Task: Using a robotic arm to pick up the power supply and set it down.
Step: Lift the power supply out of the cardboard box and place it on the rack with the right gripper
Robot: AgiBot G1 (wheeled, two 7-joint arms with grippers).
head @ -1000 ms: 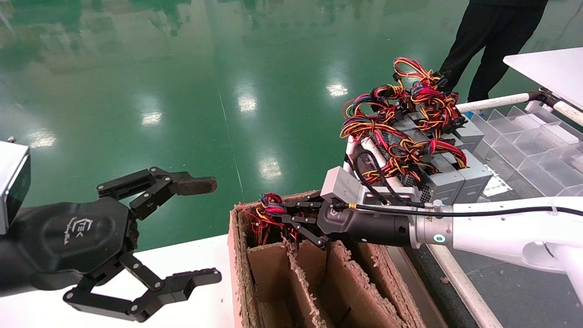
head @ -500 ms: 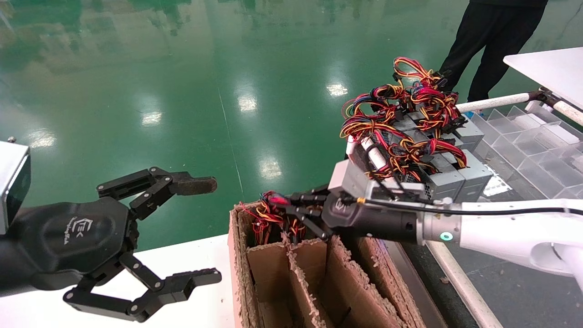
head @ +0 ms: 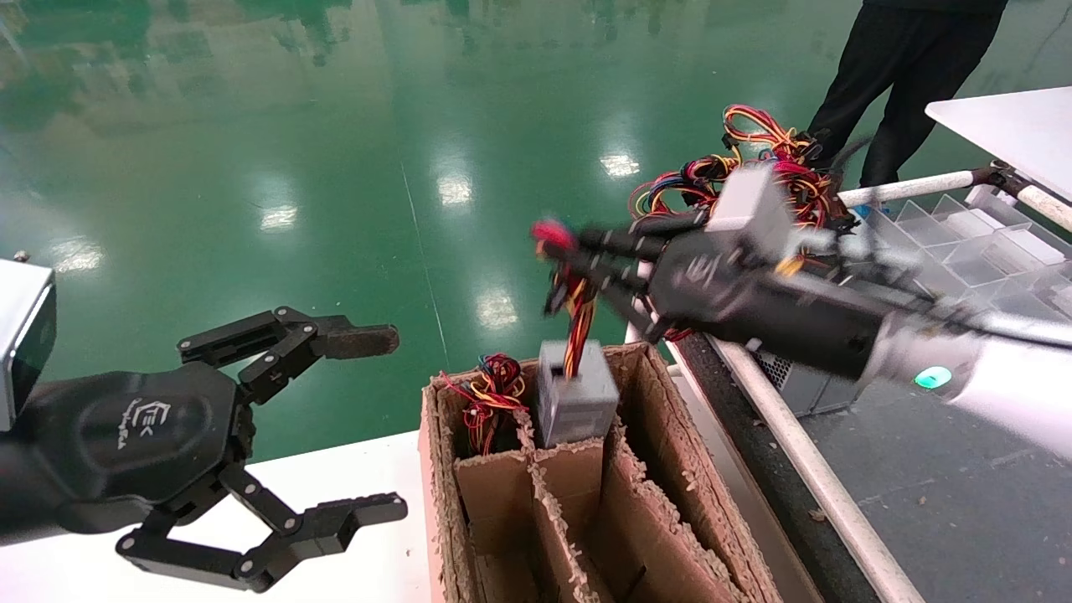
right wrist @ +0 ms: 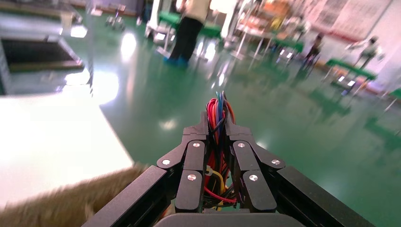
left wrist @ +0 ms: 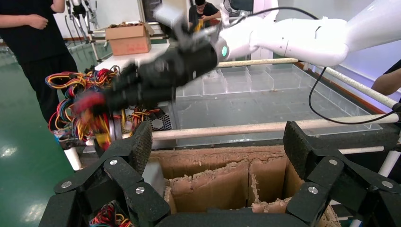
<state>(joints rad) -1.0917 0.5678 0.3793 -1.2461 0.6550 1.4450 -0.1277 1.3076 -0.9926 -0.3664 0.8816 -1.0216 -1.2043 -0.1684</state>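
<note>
The robotic arm, white with a black wrist, reaches in from the right. Its right gripper (head: 554,244) is shut on the wire bundle (head: 577,328) of the power supply (head: 574,400). The grey box hangs from those wires at the far end of the cardboard box (head: 680,469), its lower part still down in a cell. In the right wrist view the red, blue and yellow wires (right wrist: 216,142) run between the fingers of the right gripper (right wrist: 216,122). The same gripper (left wrist: 97,101) shows blurred in the left wrist view. My left gripper (head: 375,423) (left wrist: 218,146) stands open and empty over the white table.
A second wire bundle (head: 490,392) sits in the box's far left cell. More power supplies with tangled wires (head: 766,138) lie on a rack behind the arm. Clear divided trays (head: 988,243) are at the right. A person (head: 904,67) stands at the back. The white table (head: 360,469) is beside the box.
The right gripper has risen and swung back to the right, and the grey power supply has come partly up out of the box, hanging by its wires. The left gripper has not moved.
</note>
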